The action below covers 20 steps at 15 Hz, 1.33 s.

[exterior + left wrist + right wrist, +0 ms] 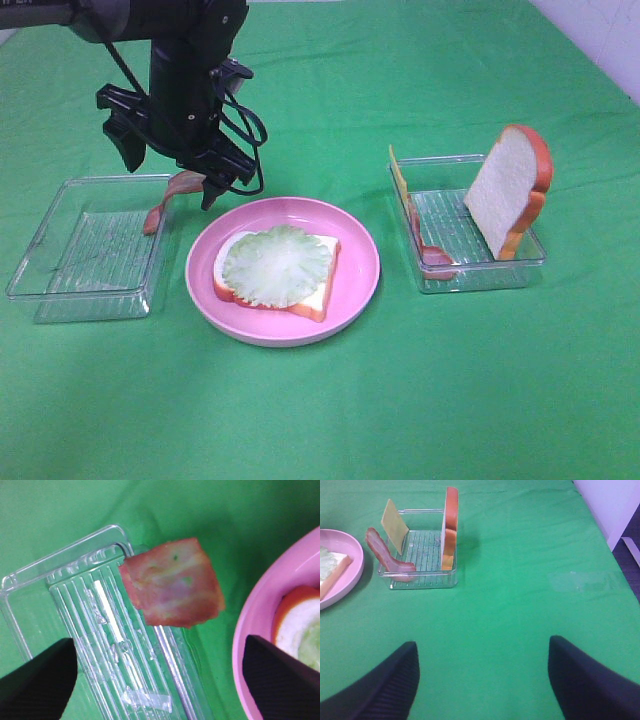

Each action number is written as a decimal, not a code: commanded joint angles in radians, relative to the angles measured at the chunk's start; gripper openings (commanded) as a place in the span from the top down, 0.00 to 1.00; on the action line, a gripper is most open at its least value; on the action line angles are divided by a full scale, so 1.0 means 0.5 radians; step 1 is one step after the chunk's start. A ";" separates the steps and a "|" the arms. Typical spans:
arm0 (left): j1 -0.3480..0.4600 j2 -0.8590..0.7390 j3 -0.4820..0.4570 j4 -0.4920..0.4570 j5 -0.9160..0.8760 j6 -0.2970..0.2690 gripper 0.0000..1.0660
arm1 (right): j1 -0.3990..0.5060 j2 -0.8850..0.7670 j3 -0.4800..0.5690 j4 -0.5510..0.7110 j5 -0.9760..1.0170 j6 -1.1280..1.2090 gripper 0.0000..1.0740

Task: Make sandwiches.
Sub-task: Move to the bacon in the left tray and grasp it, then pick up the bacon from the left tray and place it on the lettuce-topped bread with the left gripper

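Upright bread slice [505, 190] crowds right tray [482, 278]; nearby cloth [480, 380] open.

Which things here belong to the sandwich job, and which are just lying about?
Job: flat bread slice, lettuce on it, bacon strip at the left clear tray, and in the right clear tray: second bacon strip, cheese slice, upright bread slice.
Only holders or background: pink plate, the two trays, green cloth.

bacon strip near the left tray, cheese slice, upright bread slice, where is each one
bacon strip [172, 582], left wrist view, middle of its flat face
cheese slice [395, 520], right wrist view, centre of its yellow face
upright bread slice [505, 190], exterior high view, middle of its white face
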<state>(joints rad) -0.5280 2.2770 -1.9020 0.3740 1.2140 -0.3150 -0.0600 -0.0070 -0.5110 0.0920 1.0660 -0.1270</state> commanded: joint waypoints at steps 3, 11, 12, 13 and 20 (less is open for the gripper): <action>-0.002 0.048 -0.004 0.064 -0.010 0.002 0.28 | -0.008 -0.026 0.008 -0.002 -0.014 -0.020 0.36; -0.002 0.048 -0.004 0.102 -0.054 -0.006 0.70 | -0.008 -0.026 0.008 -0.002 -0.014 -0.020 0.36; -0.002 0.048 -0.004 0.102 -0.054 -0.006 0.77 | -0.008 -0.026 0.008 -0.002 -0.014 -0.020 0.36; -0.002 0.048 -0.004 0.102 -0.054 -0.006 0.84 | -0.008 -0.026 0.008 -0.002 -0.014 -0.020 0.36; -0.002 0.042 -0.006 0.104 -0.022 -0.004 1.00 | -0.008 -0.026 0.008 -0.002 -0.014 -0.020 0.36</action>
<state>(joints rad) -0.5280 2.2980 -1.9040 0.4180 1.2040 -0.3150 -0.0600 -0.0070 -0.5110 0.0920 1.0660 -0.1270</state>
